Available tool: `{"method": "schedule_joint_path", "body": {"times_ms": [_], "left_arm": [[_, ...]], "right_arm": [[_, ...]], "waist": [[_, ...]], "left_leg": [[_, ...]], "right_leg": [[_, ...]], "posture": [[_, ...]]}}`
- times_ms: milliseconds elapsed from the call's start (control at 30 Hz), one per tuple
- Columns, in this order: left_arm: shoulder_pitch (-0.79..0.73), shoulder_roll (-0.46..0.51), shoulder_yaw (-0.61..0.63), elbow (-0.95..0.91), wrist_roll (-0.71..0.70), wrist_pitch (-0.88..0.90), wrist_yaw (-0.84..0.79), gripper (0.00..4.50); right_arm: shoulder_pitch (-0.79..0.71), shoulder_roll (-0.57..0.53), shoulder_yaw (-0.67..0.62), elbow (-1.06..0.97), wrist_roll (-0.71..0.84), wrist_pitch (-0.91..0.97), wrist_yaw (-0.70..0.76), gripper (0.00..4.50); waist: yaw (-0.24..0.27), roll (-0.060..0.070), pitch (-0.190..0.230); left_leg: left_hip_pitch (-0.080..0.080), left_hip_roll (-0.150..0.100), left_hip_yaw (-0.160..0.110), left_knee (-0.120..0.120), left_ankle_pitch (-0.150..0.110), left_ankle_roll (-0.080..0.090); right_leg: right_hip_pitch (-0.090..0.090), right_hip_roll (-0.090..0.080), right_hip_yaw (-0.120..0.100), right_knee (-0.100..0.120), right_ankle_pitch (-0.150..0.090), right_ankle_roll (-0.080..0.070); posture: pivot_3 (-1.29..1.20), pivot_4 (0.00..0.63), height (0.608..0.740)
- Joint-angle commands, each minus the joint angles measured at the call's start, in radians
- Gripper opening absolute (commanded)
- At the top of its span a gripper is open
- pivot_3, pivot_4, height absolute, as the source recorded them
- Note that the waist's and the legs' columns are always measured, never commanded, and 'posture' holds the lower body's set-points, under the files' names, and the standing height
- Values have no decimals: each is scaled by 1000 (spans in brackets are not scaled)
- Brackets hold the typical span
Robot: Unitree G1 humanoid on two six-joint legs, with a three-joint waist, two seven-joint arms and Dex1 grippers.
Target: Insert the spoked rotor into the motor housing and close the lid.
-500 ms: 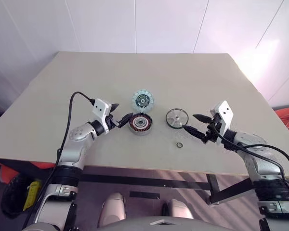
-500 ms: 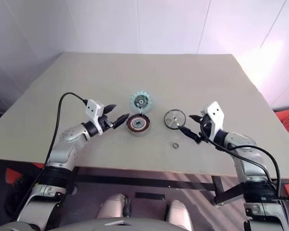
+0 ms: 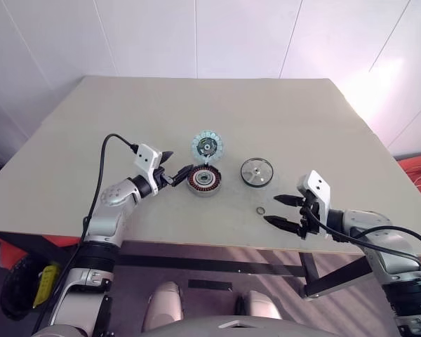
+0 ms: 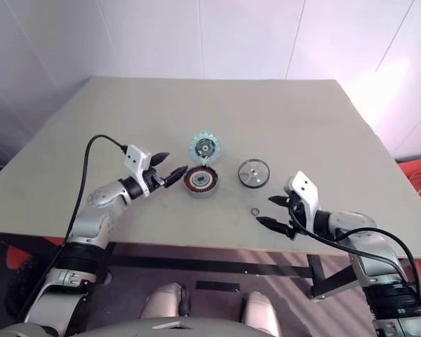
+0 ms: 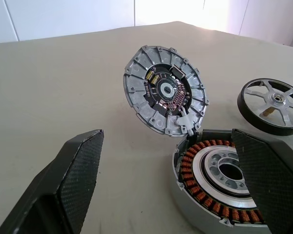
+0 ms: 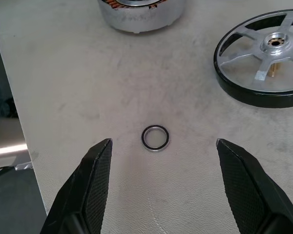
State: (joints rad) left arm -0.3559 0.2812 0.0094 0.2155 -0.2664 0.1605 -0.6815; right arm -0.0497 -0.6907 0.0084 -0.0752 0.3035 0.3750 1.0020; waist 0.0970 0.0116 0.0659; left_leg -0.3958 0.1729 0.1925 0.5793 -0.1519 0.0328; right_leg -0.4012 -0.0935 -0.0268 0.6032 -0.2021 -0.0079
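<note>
The spoked rotor (image 6: 263, 63) lies flat on the table (image 3: 126, 119), ahead of my right gripper (image 3: 283, 212) and off to one side of its line: a thin wheel with a dark rim, broad silvery spokes and a small bright hub with a brass-coloured pin below it. My right jaws are spread wide and hold nothing. Between their tips, a little ahead, lies a tiny ring (image 6: 155, 138), dark-edged and metallic, apart from both fingers.

The motor housing (image 5: 219, 187) sits just ahead of my left gripper (image 3: 177, 172), whose jaws are also spread and empty; one finger's tip stands close against the housing's side, though I cannot tell if it touches. The housing is a squat grey metal cylinder with a ring of copper-brown windings around a smooth silvery centre with a dark bore.

The lid (image 5: 165, 90) stands tilted up beyond the housing, its lower edge at the housing's far rim, showing a pale segmented ring around a dark centre with small parts.

The tabletop is matt beige, faintly scuffed. My right gripper hangs near the table's near edge; wide bare surface lies beyond the parts and to either side.
</note>
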Motion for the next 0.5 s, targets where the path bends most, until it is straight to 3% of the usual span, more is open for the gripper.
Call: {"method": "schedule_joint_path", "body": {"times_ms": [33, 267, 367, 500], "left_arm": [[-17, 13, 16, -23, -6, -9, 1, 4466], [-14, 22, 20, -26, -9, -8, 3, 4466], [-14, 24, 21, -27, -9, -8, 5, 4500], [-13, 28, 22, -27, -10, -8, 5, 4500]], "right_arm": [[-31, -11, 19, -32, -34, -26, -14, 3847], [-51, 4, 40, -29, -64, -28, -38, 3847], [-59, 9, 42, -28, -69, -26, -43, 3232], [-58, 11, 47, -31, -71, -25, -45, 1865]], "waist": [[0, 0, 0], [0, -1, 0], [0, -1, 0], [0, -1, 0]], "left_leg": [[0, 0, 0, 0, 0, 0], [0, 0, 0, 0, 0, 0], [0, 0, 0, 0, 0, 0], [0, 0, 0, 0, 0, 0]], "right_leg": [[0, 0, 0, 0, 0, 0], [0, 0, 0, 0, 0, 0], [0, 0, 0, 0, 0, 0], [0, 0, 0, 0, 0, 0]], "posture": [[0, 0, 740], [0, 0, 740], [0, 0, 740], [0, 0, 740]]}}
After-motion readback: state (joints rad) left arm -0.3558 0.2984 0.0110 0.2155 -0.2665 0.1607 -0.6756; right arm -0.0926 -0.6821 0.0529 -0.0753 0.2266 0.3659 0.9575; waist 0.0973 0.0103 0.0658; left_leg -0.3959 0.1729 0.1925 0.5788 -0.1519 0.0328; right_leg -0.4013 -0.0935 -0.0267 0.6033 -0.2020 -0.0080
